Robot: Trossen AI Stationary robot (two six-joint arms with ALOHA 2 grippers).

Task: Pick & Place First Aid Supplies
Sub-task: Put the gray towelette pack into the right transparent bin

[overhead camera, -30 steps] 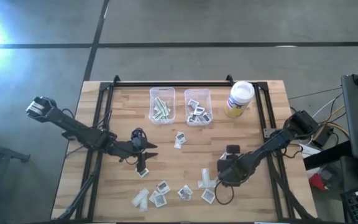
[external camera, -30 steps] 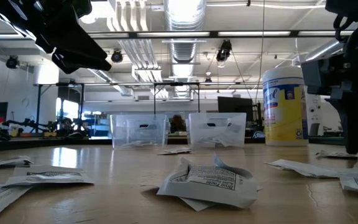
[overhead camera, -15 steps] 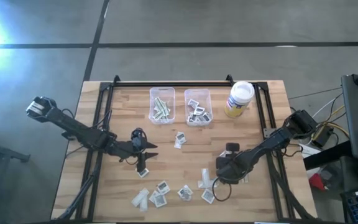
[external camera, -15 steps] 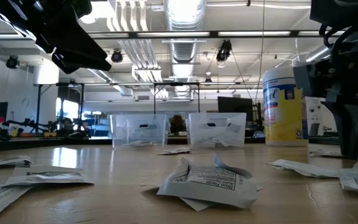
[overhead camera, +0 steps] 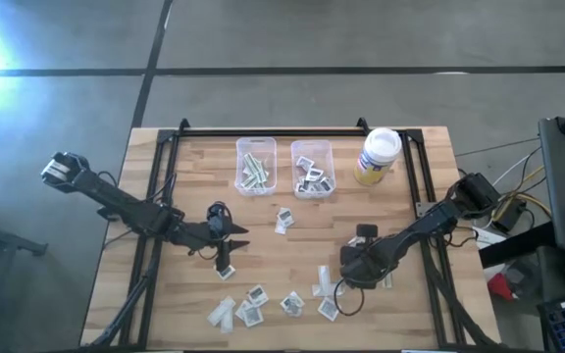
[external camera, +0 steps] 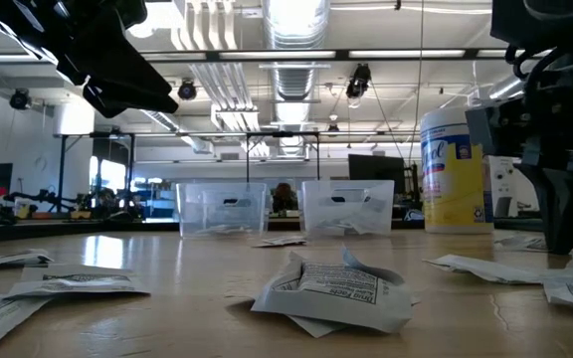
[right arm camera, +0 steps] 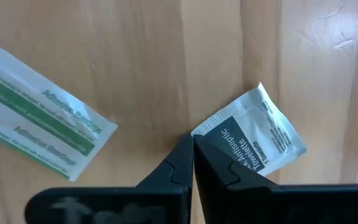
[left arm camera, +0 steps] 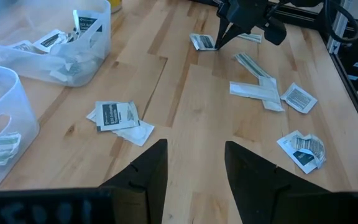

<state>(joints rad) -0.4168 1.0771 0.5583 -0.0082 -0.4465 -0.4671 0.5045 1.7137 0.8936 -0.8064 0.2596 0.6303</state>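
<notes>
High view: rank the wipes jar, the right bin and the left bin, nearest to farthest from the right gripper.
From the right gripper, low on the table's right half:
1. Right bin, back centre.
2. Wipes jar, back right; close to the right bin's distance, hard to separate.
3. Left bin, back, left of centre.

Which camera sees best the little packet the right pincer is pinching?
The right wrist view: the antiseptic towelette packet is seen close up, right of centre, its corner caught between the shut right pincer. The left wrist view shows it small and far off. In the high view the arm hides most of it; the low view doesn't show it clearly.
</notes>
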